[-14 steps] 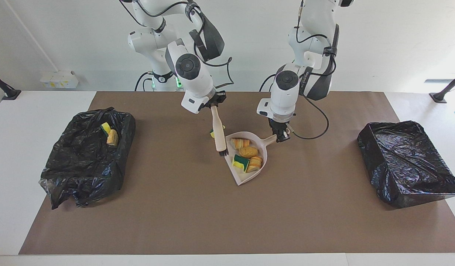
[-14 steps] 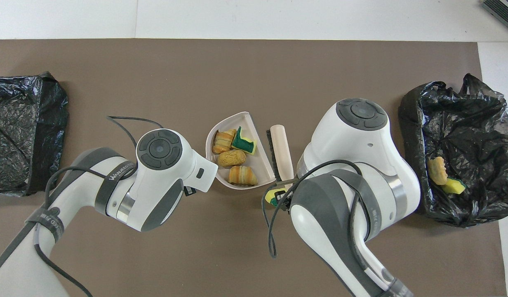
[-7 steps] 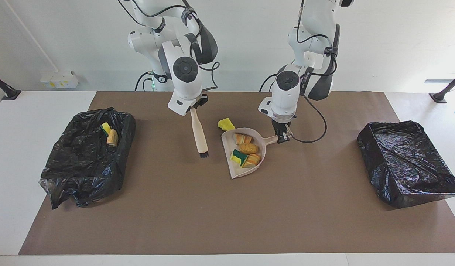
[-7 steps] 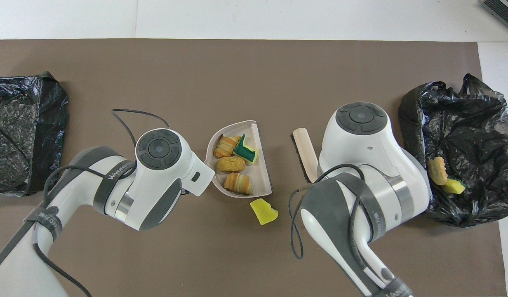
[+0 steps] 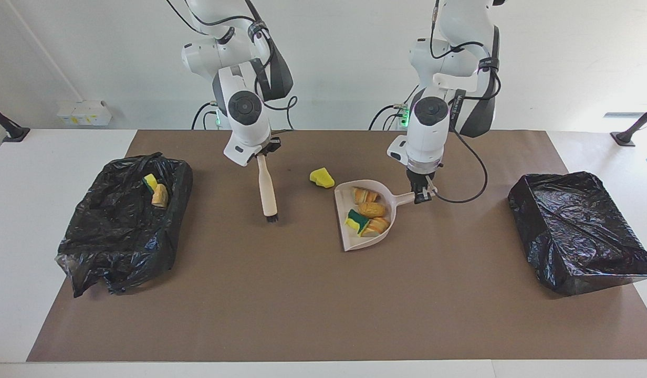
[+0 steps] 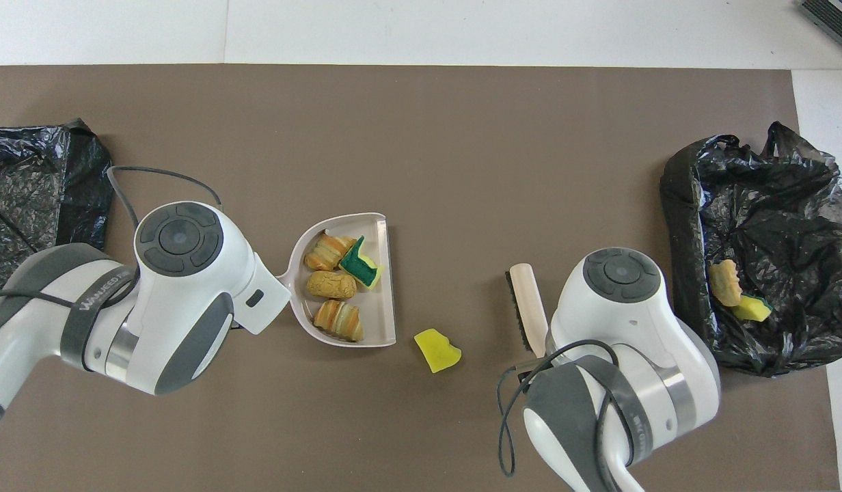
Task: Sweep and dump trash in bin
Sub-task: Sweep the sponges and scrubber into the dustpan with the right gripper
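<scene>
My left gripper [image 5: 420, 193] is shut on the handle of the beige dustpan [image 5: 350, 239], held low over the middle of the mat. The dustpan [image 6: 378, 316] carries several pieces of trash [image 5: 373, 210], bread-like chunks [image 6: 331, 285] and a green-and-yellow sponge [image 6: 361, 261]. One yellow scrap [image 5: 322, 177] lies loose on the mat [image 6: 437, 350], between pan and brush, nearer the robots than the pan. My right gripper [image 5: 264, 152] is shut on the handle of the brush [image 5: 267, 186], whose bristles [image 6: 518, 307] hang down just over the mat. In the overhead view the wrists hide both grippers.
A black-lined bin [image 5: 118, 236] at the right arm's end holds two scraps [image 6: 735, 294]. A second black-lined bin [image 5: 581, 231] sits at the left arm's end [image 6: 31, 205]. A brown mat [image 5: 302, 304] covers the table.
The arms have drawn apart: the dustpan moved toward the left arm's end, the brush toward the right arm's end. The yellow scrap, earlier covered by the brush, now lies in the open.
</scene>
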